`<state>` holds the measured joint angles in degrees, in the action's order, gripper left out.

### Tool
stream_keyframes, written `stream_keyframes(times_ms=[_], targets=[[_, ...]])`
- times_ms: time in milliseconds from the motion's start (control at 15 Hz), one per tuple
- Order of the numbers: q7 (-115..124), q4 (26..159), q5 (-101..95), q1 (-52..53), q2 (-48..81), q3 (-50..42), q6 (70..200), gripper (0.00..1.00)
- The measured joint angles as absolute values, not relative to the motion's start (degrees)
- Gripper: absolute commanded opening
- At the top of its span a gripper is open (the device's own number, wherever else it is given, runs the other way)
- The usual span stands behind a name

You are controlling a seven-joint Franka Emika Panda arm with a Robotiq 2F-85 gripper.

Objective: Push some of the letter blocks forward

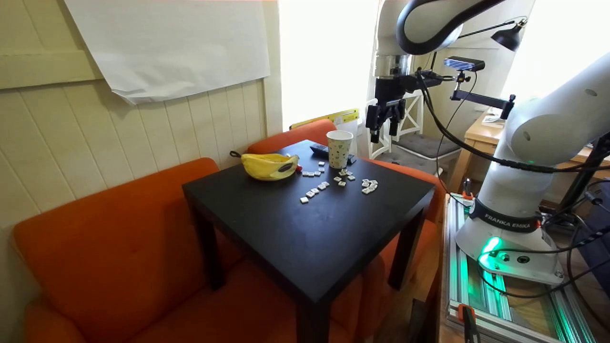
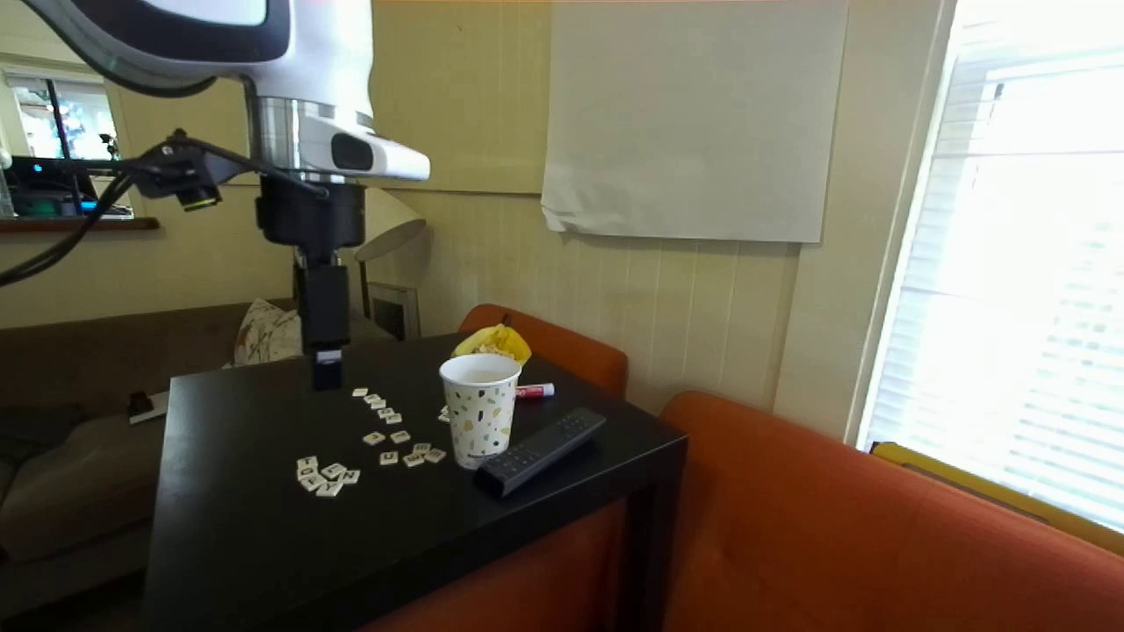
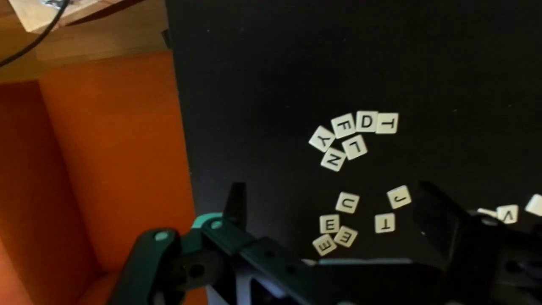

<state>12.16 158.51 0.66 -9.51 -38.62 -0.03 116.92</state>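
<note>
On a straight-edged black table (image 1: 281, 233) mid-frame in an exterior view, a yellow banana-shaped container (image 1: 264, 170) left of a speckled white paper cup (image 1: 339, 151), a long black remote control (image 1: 320, 151) behind; upper left, a large white paper sheet (image 1: 186, 43) on cream panelled wall (image 1: 214, 109); lower left, an orange upholstered sofa (image 1: 114, 233).

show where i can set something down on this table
In an exterior view, the widest bare patch of table runs from the letter blocks to the near corner; more lies between the yellow banana pouch and left corner. Crowded: around the cup, with letter blocks and remote nearby.
</note>
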Motion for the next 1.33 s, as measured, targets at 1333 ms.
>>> stream_keyframes(times_ms=[1333], targets=[[5.8,158.5,7.2,0.0,-17.2,2.2,141.8,1.00]])
